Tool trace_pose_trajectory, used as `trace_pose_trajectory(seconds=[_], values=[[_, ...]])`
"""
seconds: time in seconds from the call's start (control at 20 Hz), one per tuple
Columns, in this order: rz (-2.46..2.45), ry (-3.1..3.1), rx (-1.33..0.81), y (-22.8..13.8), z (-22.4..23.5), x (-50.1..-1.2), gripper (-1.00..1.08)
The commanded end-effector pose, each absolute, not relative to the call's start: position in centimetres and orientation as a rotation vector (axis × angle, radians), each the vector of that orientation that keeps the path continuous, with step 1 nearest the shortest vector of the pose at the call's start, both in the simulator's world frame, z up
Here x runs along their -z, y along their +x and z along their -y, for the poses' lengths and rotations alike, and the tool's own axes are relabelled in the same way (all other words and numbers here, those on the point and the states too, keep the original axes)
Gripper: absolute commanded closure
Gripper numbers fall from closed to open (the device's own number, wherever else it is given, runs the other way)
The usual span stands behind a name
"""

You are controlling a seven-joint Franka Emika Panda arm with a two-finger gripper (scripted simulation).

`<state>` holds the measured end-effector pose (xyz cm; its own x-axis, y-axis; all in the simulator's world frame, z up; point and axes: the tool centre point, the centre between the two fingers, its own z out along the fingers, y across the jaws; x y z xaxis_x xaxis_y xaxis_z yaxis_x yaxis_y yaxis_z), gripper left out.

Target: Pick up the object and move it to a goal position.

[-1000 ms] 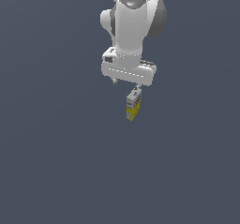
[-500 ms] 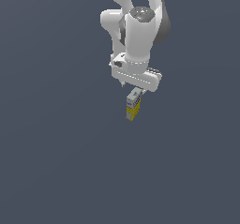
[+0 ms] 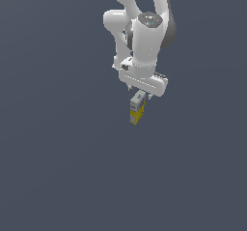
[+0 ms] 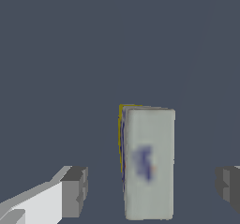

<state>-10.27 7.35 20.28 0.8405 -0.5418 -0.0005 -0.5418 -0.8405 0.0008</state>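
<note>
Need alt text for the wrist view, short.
A small upright box with a white-grey top and a blurred blue mark stands between the open gripper jaws, gaps on both sides. A yellow edge shows behind it; the surface is plain dark grey.

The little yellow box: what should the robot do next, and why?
Probably lower a bit more, then close. In the wrist view the box sits between the open tool's fingers with gaps on both sides, so nothing grips it yet.
</note>
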Motion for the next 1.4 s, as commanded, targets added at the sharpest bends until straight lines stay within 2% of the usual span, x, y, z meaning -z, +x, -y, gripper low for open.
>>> trace_pose_trajectory(seconds=[0.0, 1.0, 1.05, 1.35], values=[[0.895, 3.011, 0.0, -10.3, -7.5, -20.2, -0.92], [0.895, 3.012, 0.0, -10.4, -7.4, -15.2, -0.92], [0.895, 3.012, 0.0, -10.4, -7.4, -15.2, 1.08], [0.895, 3.012, 0.0, -10.4, -7.4, -15.2, 1.08]])
